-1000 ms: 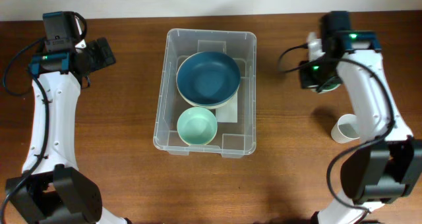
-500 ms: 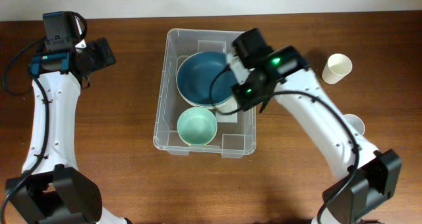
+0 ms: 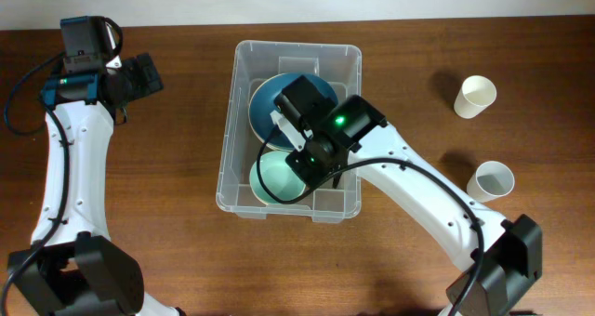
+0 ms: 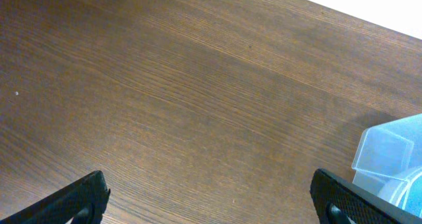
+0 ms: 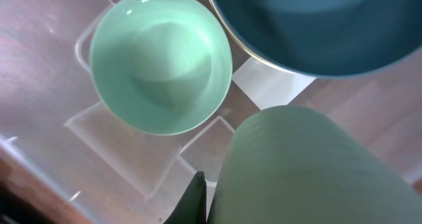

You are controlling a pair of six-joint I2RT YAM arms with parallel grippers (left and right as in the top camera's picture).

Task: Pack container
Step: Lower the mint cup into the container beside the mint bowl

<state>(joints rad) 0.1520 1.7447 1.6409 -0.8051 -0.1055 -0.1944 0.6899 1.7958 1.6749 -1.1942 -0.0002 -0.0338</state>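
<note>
Overhead view: right arm reaches into the container, its load close to two bowls.
The container (image 3: 297, 45) sits mid-counter (image 3: 167, 214), with a blue bowl (image 3: 263, 102) at its far end and a mint bowl (image 3: 270, 181) at its near end. In the right wrist view the right fingers (image 5: 199, 204) appear clamped on a blurred pale green object (image 5: 310, 165) hanging over the middle of the container, though only one finger shows. Free floor there looks tight, so an off-line drop could catch a bowl rim and leave the object tilted, or knock the mint bowl. The wrist could also clip the right wall and shove the container. The left fingers (image 4: 79, 199) gape wide and empty, far left. Two paper cups (image 3: 476, 96) stand at right.
</note>
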